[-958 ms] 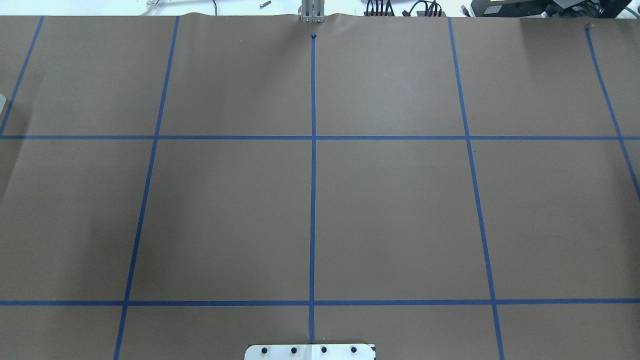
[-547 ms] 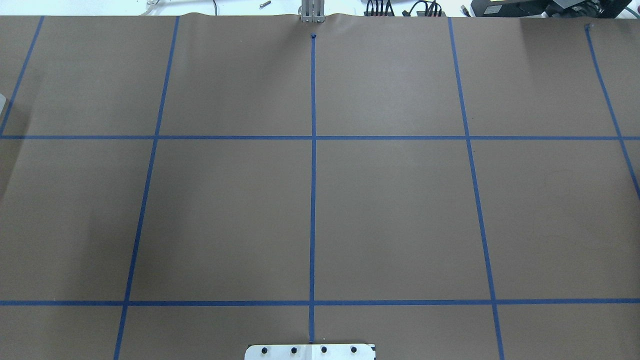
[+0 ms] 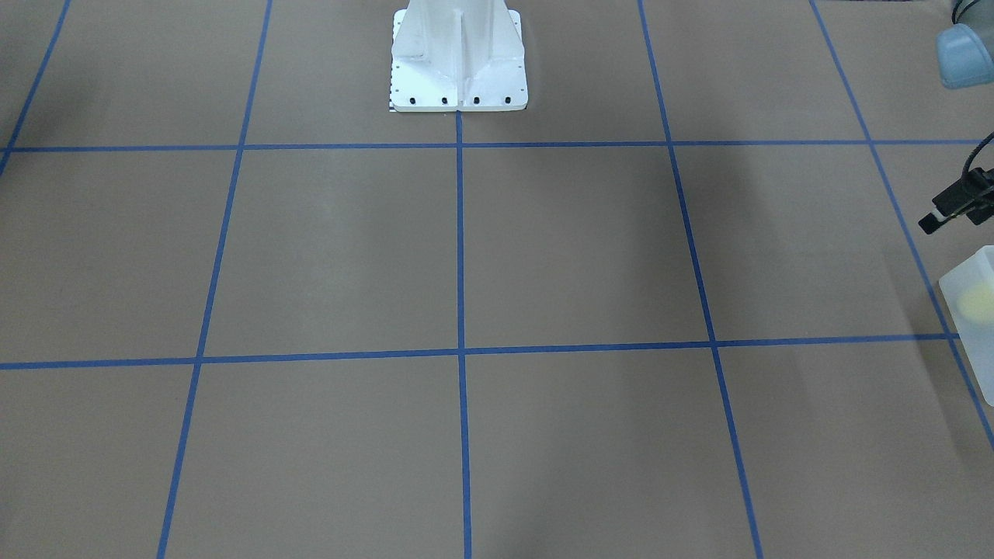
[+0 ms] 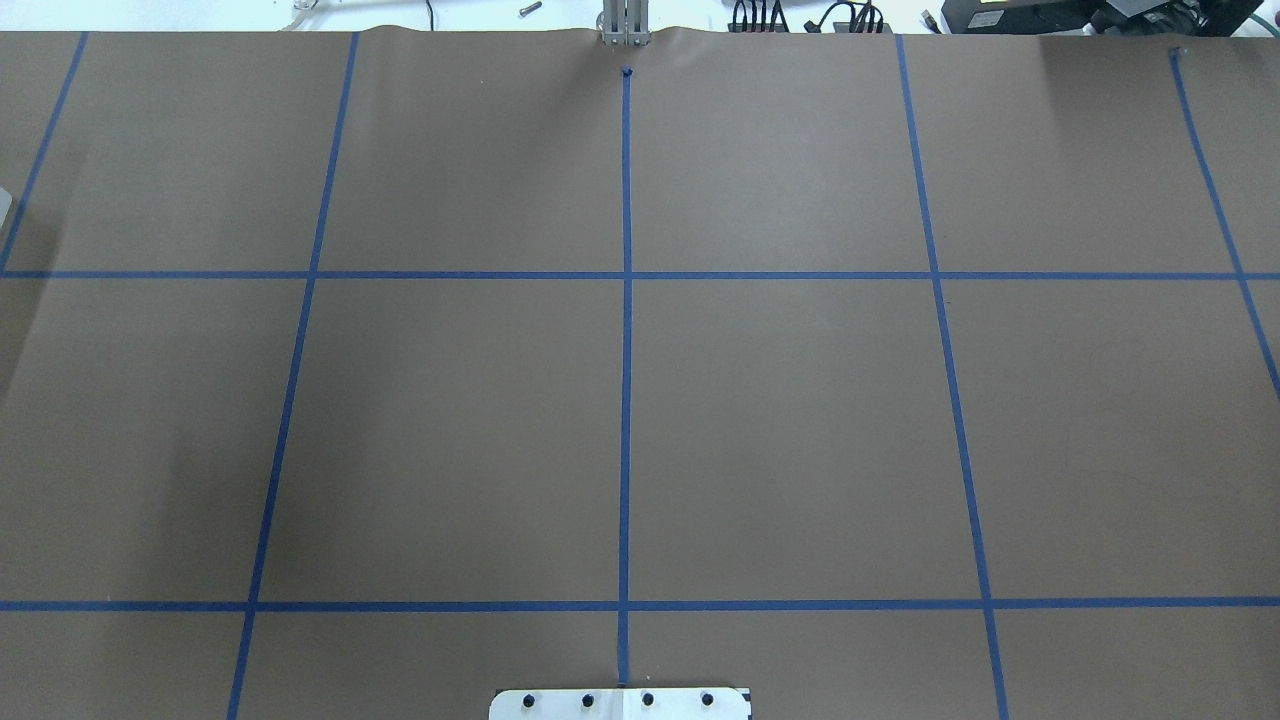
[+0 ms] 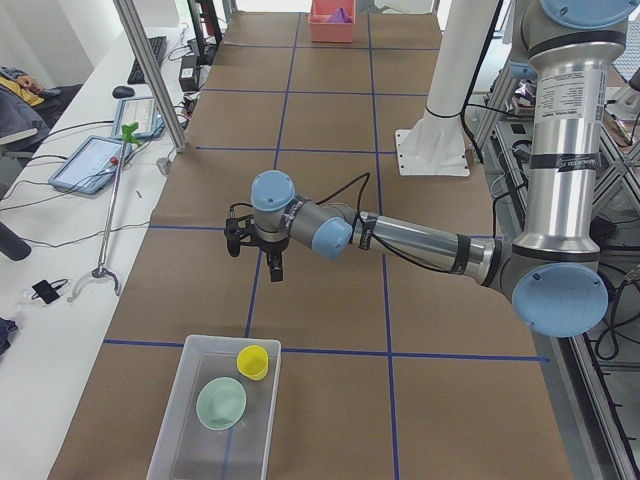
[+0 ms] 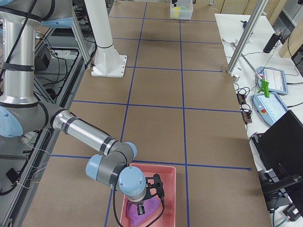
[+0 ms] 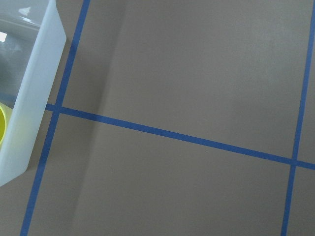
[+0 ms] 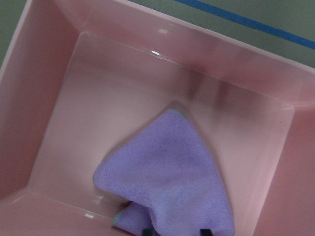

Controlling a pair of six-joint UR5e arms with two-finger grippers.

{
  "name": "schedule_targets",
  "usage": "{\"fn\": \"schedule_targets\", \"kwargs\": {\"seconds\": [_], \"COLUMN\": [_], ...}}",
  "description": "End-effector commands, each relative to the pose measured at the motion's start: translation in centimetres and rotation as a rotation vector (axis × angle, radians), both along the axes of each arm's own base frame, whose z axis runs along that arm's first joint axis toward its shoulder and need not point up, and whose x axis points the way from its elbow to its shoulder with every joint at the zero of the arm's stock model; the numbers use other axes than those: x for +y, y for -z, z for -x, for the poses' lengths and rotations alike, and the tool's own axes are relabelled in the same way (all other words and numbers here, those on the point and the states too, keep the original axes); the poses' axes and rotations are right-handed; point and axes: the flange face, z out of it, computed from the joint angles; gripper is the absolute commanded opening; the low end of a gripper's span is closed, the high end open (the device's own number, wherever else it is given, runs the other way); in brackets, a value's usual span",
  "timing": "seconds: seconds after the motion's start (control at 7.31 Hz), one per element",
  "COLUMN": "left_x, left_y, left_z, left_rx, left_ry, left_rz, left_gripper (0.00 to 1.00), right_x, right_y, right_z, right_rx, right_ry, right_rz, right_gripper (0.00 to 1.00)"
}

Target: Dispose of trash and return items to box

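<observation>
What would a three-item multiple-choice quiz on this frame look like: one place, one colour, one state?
1. Where is the yellow cup?
A. On the table
B. In the clear box, beside the green bowl
C. On a shelf

2. What colour is the cloth in the pink bin?
A. Purple
B. Orange
C. Black

3. How does the box stand?
A. Shut with a lid
B. Tipped on its side
C. Upright, top open

Answers:
1 B: the exterior left view shows the cup and bowl side by side inside the box.
2 A: the right wrist view looks straight down on a purple cloth on the bin's floor.
3 C: the exterior left view looks straight in at its contents, with no lid on it.
</observation>
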Motion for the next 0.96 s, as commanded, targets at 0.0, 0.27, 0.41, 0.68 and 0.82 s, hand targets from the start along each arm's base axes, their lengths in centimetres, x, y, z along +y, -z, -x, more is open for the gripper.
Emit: {"fn": "schedule_targets", "kwargs": {"seconds": [0.0, 0.27, 0.41, 0.68, 0.82], "left_x": [0.2, 0.3, 1.1, 1.4, 1.4], "left_y": [0.1, -0.2, -2.0, -5.9, -6.9], "left_z": [0.1, 0.5, 2.4, 4.5, 5.4], "left_rx": [0.003, -0.022, -0.058, -0.136, -0.128], "left_ry": [-0.001, -0.083, -0.153, -0.245, -0.245], "left_rz": [-0.017, -0.138, -0.234, -0.327, -0.245], "left_gripper": [0.97, 0.97, 0.97, 0.97, 0.97], "right_x": [-0.8, -4.3, -6.1, -8.6, -9.0], "right_y": [0.9, 5.5, 8.9, 14.1, 14.3], "right_z": [0.0, 1.6, 3.3, 8.1, 10.0], "right_rx": [-0.027, -0.08, -0.081, -0.09, -0.09], "right_ry": [-0.012, -0.065, -0.101, -0.121, -0.106], "right_rz": [-0.021, -0.039, -0.018, 0.021, 0.045], "right_gripper": [1.0, 1.0, 1.0, 1.0, 1.0]}}
